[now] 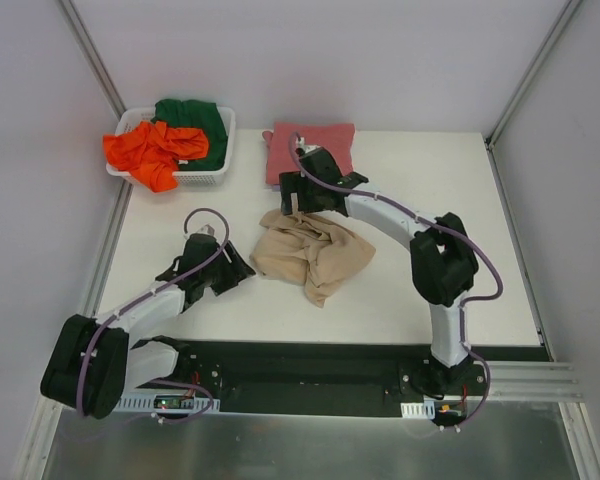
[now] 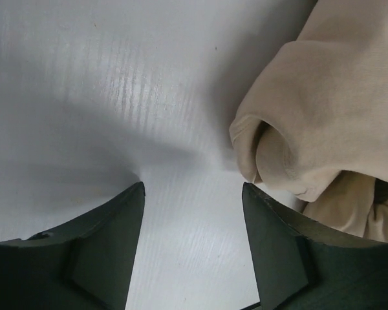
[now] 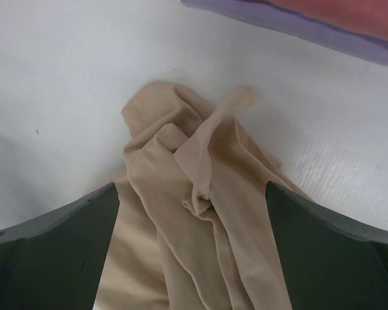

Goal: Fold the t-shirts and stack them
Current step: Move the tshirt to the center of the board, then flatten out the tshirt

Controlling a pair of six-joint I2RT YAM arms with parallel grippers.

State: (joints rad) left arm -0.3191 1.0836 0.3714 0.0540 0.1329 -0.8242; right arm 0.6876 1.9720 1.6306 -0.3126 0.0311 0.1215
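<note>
White tabletop (image 1: 450, 220) fills my overhead feed, boxed in by plain grey walls. At the far left corner I see the white slotted basket (image 1: 202, 180), with the orange t-shirt (image 1: 150, 150) spilling over its left rim and the dark green t-shirt (image 1: 198, 122) bunched in its far right side, both unfolded. To the right and nearer to me, the left gripper (image 1: 242, 270) sits low over the table; on its wrist camera the left gripper (image 2: 193, 194) has its jaws spread wide with only bare table between them, and a rolled edge of the tan-beige t-shirt (image 2: 323, 97) lies just beside its right finger. That tan-beige t-shirt (image 1: 315, 255) is a crumpled heap near the middle of the table. The right gripper (image 1: 290, 200) hangs over the heap's far edge, and on its own camera the right gripper (image 3: 191, 187) is wide apart, with twisted tan folds (image 3: 194, 194) showing between the fingers; I cannot tell whether they touch the cloth. Beyond it, at the far edge, the pinkish-red t-shirt (image 1: 335, 138) lies folded flat, and the wrist view shows it (image 3: 355, 13) resting on the pale lavender t-shirt (image 3: 291, 22).
</note>
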